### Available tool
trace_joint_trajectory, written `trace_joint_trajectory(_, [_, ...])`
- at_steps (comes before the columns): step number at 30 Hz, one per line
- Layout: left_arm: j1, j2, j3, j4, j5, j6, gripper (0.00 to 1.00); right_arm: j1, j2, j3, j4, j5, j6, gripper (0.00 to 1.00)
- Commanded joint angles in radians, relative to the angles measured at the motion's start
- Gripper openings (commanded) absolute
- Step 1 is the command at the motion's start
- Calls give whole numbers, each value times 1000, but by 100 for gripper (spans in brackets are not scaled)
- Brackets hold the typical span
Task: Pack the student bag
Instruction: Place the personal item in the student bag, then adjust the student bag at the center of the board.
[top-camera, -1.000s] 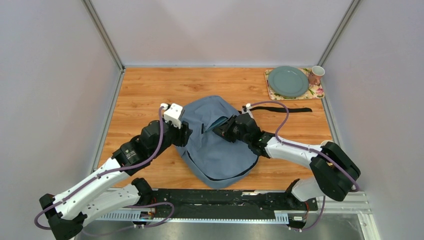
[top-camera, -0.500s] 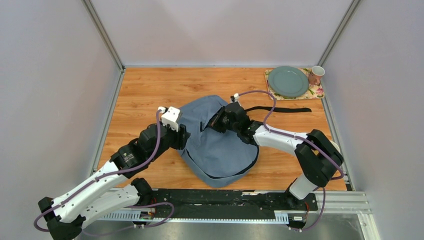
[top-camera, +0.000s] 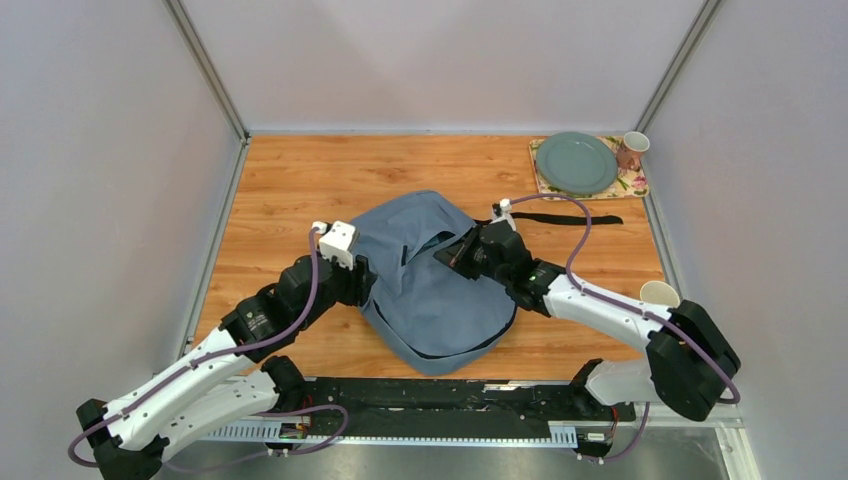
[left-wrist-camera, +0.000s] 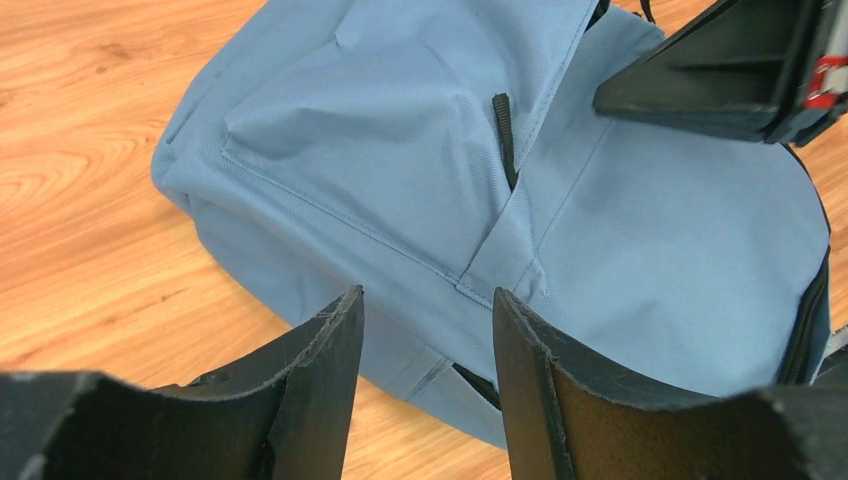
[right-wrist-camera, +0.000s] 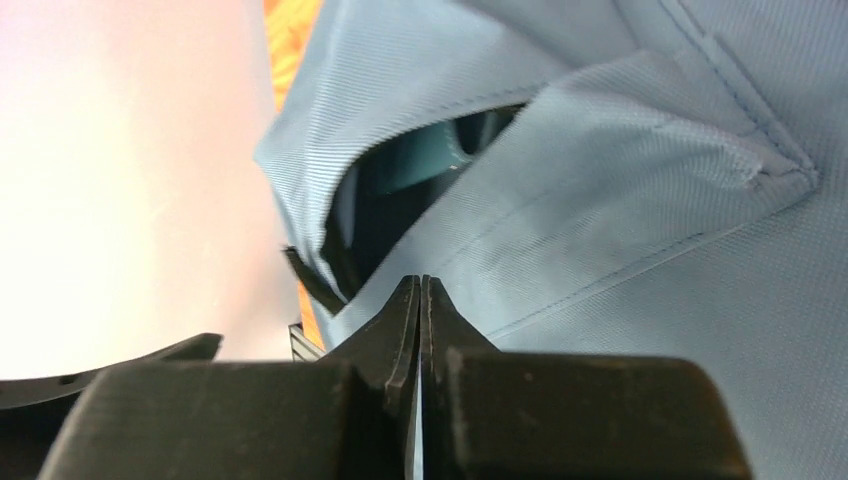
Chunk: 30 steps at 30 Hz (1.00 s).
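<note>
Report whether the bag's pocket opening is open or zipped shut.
Open: the pocket mouth on the student bag gapes, dark inside showing.

Grey-blue student bag (top-camera: 430, 300) lies flat, front pocket gaping open.

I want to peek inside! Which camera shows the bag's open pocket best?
Right wrist: the open pocket is close up, dark inside. From the top it's a small slit; the left wrist shows the student bag's outside only.
</note>
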Motion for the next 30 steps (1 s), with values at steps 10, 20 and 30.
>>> trace_joint_trajectory(10, [3,-54,-17,10,-10,-82,59,-16,209,181,75,45,-45,0])
trace_joint_trajectory(20, [3,-104,-127,19,4,-197,70,-38,272,143,270,15,-93,1])
trace_joint_trajectory(30, [3,-97,-209,134,1,-309,83,-36,-78,-5,-58,113,-180,34])
